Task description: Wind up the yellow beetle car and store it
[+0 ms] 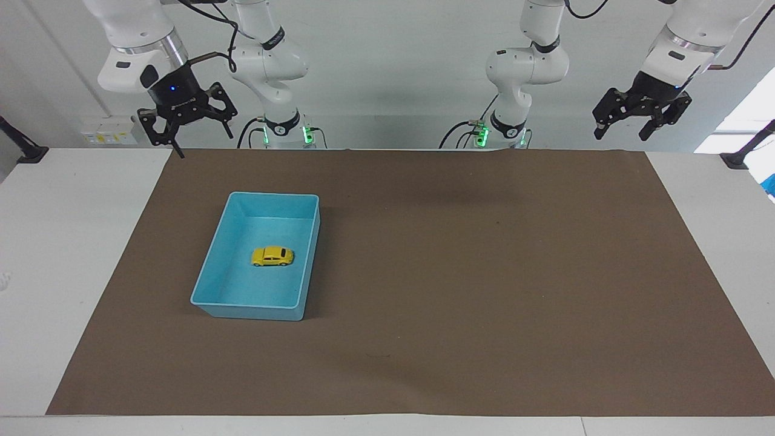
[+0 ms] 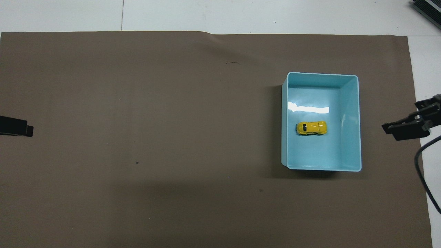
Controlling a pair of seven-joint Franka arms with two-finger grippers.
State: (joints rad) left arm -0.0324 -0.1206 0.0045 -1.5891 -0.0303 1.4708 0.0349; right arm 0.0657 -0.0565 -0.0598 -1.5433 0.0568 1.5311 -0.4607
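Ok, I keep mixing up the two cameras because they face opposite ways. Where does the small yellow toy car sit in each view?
Facing view: the small yellow beetle-shaped toy car sits left of centre, on the floor of the light blue plastic tray.
Overhead view: the same car sits toward the right edge, mid-height, in that tray.
Shared landmark: the tray, on the brown paper mat at the right arm's end of the table.

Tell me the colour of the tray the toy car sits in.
Light blue tray, clearest in the overhead view, with the yellow beetle car inside.
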